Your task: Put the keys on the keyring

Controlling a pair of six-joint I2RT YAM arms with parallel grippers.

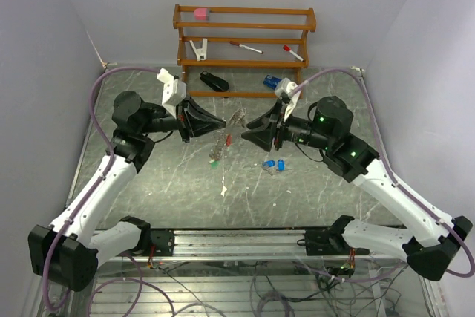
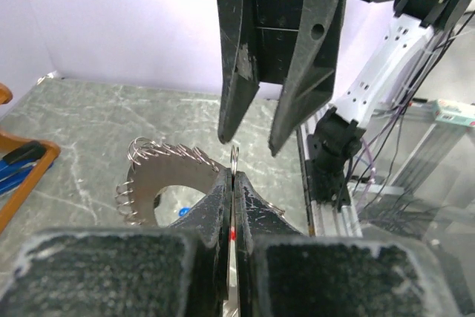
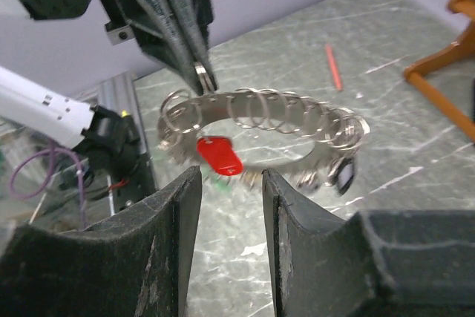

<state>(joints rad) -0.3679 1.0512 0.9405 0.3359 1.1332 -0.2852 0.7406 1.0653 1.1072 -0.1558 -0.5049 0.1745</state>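
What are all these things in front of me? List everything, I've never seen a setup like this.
keyring: one, silvery, fringed with small rings, red tag; hanging mid-table.
keys: small cluster, blue heads; on the table, right of centre.
stapler: one, black; on the table inside the rack's base.
blue object: one; by the rack's foot, too small to identify.
wooden rack: one, brown; at the back.
markers: two, white with red caps; on the rack.
pink block: one; top shelf.
table: one, grey-green marbled.
left arm: white and black; jaws shut on one of the keyring's small rings.
right arm: white and black; jaws open, facing the keyring.
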